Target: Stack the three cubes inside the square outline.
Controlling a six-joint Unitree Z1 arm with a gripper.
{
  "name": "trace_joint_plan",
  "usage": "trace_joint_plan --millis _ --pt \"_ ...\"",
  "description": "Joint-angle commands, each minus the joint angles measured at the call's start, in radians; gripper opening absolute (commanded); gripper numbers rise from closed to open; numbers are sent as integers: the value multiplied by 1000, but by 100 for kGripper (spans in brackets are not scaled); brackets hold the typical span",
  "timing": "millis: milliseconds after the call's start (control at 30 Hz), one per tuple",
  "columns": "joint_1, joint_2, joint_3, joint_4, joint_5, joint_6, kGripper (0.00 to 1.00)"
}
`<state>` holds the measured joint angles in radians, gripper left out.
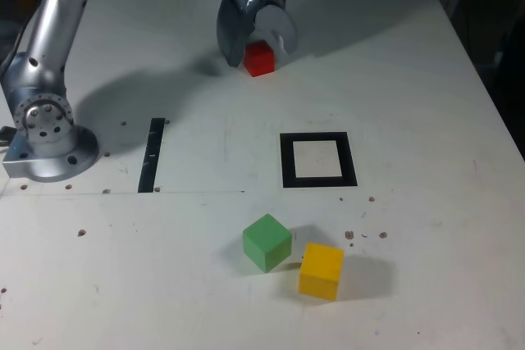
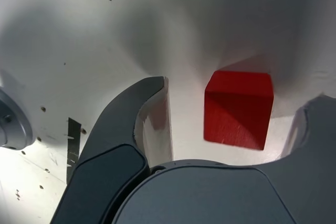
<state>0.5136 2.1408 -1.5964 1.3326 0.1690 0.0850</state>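
Observation:
The red cube (image 1: 259, 59) rests on the white table (image 1: 410, 79) at the back, between the fingers of my gripper (image 1: 257, 52). In the wrist view the red cube (image 2: 239, 109) sits between the two dark fingers (image 2: 126, 124) of the gripper (image 2: 239, 93), with a strip of bare table showing on each side of it, so the jaws stand open around it. The green cube (image 1: 267, 242) and the yellow cube (image 1: 321, 270) lie close together near the front. The square outline (image 1: 318, 160) lies mid-table with nothing in it.
A narrow black strip (image 1: 152, 154) lies to the exterior view's left of the outline. The arm's silver base (image 1: 45, 133) stands at the left edge. Small dark specks dot the table. The table's right edge (image 1: 484, 79) runs along a dark gap.

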Motion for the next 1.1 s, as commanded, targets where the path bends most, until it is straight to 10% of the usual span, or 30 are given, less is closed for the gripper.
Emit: trace_joint_plan --millis 0,300,1067 --pt "14 7 6 -8 -8 8 71" --pt "23 7 20 -48 -48 32 44" --pt "-103 -144 4 11 -39 18 28"
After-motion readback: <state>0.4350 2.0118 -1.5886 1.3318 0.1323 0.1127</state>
